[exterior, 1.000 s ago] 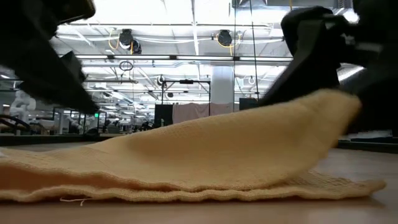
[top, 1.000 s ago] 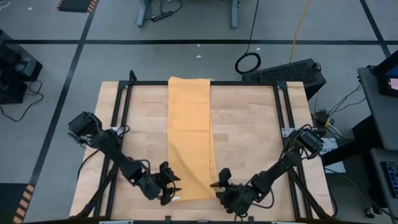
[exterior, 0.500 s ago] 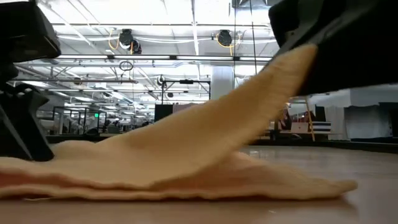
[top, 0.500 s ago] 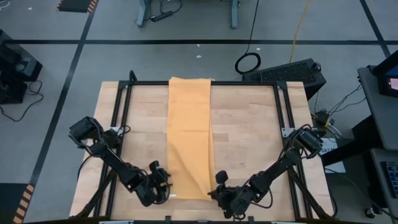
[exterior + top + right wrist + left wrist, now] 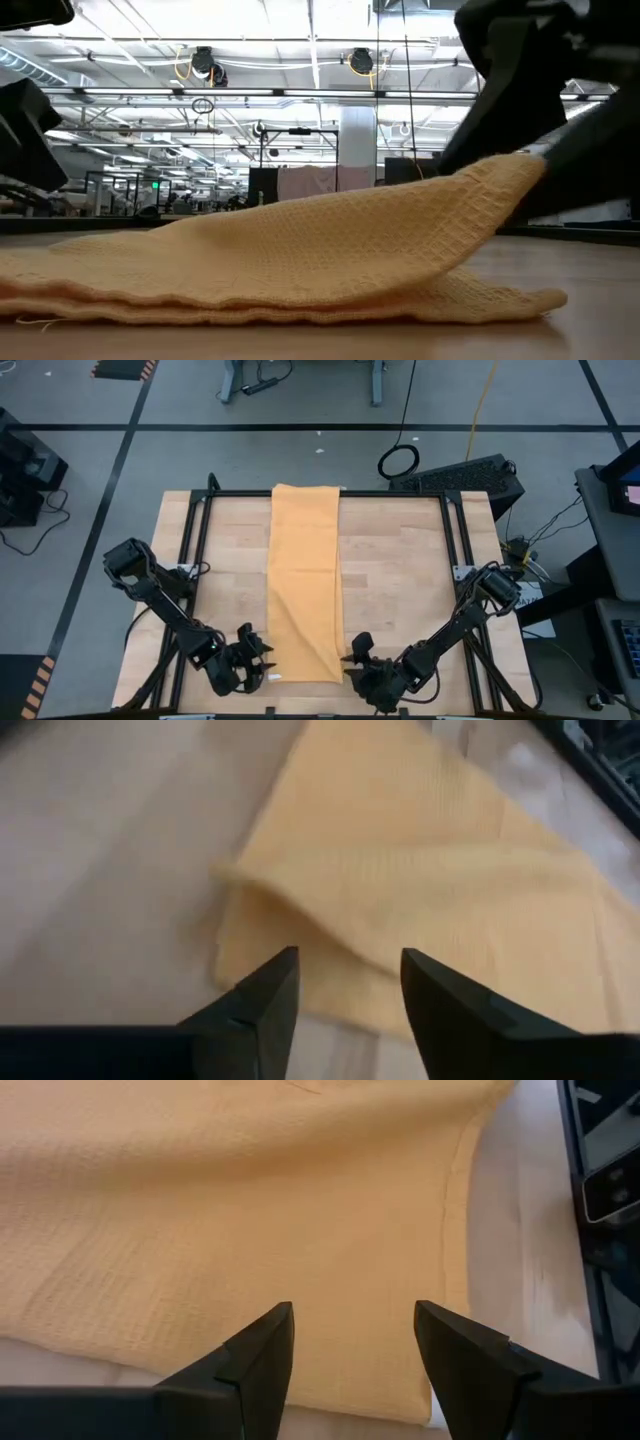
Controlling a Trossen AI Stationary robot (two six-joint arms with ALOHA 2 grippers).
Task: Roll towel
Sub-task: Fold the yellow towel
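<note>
The mustard-yellow towel [image 5: 303, 580] lies as a long narrow strip of several layers down the middle of the table, from the far edge to the near edge. A small white tag [image 5: 278, 678] shows at its near left corner. My left gripper [image 5: 256, 657] stands open over the near left part [image 5: 250, 1200]. My right gripper [image 5: 352, 657] is open at the near right corner. In the low view the top layer's right corner [image 5: 525, 170] stands raised off the lower layers, up against the right gripper [image 5: 575, 140]. My right gripper comes in slanting down from the table's near right. The raised corner of the top layer [image 5: 528, 168] reaches one finger [image 5: 560, 150] in the low view. Whether it rests on that finger I cannot tell. The lower layers lie flat on the table.
Black frame rails [image 5: 195, 560] [image 5: 455, 560] run along the table's left and right sides. Bare wood [image 5: 400, 580] lies on both sides of the towel. A black keyboard [image 5: 460, 475] sits off the near right corner.
The towel's near right corner stood higher against my right gripper half a second ago. The corner has since sunk a little but is still raised, while the lower layers stayed flat. My left gripper has moved a little toward the table's left edge, off the towel's near left corner.
</note>
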